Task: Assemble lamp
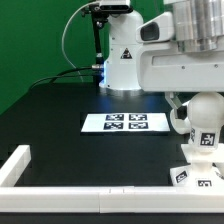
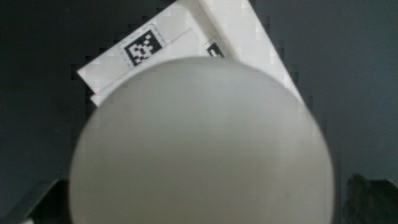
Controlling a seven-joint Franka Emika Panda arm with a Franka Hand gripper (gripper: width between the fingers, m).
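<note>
The lamp's rounded white bulb (image 1: 203, 120) stands upright on the angular base block (image 1: 197, 165) at the exterior view's right, near the front rail. Both carry black-and-white tags. My gripper (image 1: 195, 100) hangs directly over the bulb, its white hand just above the bulb's top. One dark finger (image 1: 173, 100) shows beside the bulb; the other is hidden. In the wrist view the bulb (image 2: 205, 145) fills most of the picture, and a tagged corner of the base block (image 2: 151, 50) shows behind it. Both fingers show there at the bottom corners, and whether the fingers touch the bulb is unclear.
The marker board (image 1: 125, 123) lies flat in the middle of the black table. White border rails run along the left (image 1: 15, 165) and the front (image 1: 90, 205). The robot's white pedestal (image 1: 122, 55) stands at the back before a green wall.
</note>
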